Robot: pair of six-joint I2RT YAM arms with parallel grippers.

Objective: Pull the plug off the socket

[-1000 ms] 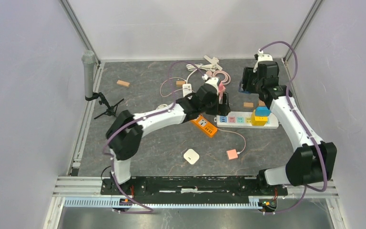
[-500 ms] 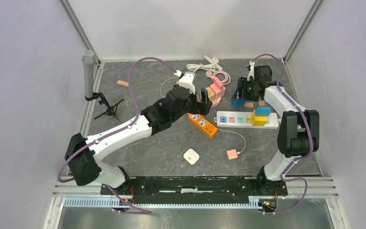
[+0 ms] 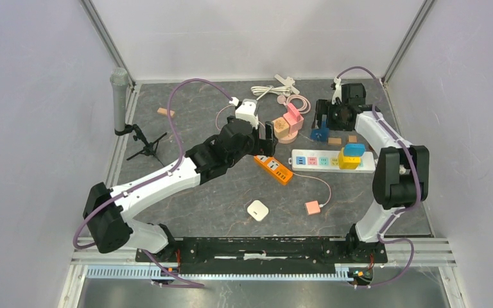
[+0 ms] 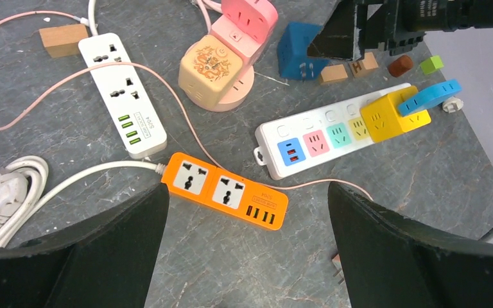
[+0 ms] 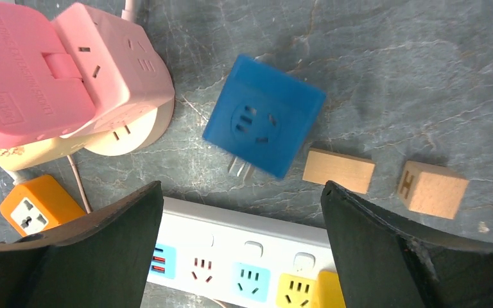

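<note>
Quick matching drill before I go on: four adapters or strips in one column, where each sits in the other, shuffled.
1 blue cube adapter
2 yellow cube adapter
3 orange power strip
4 pink adapter

A plugged into the white strip with coloured sockets
B against the cream cube
C lying loose, prongs bare
D flat, both large sockets empty

Pairs: 1-C, 2-A, 3-D, 4-B

Overhead and downward wrist views share the power strip (image 3: 321, 160).
</note>
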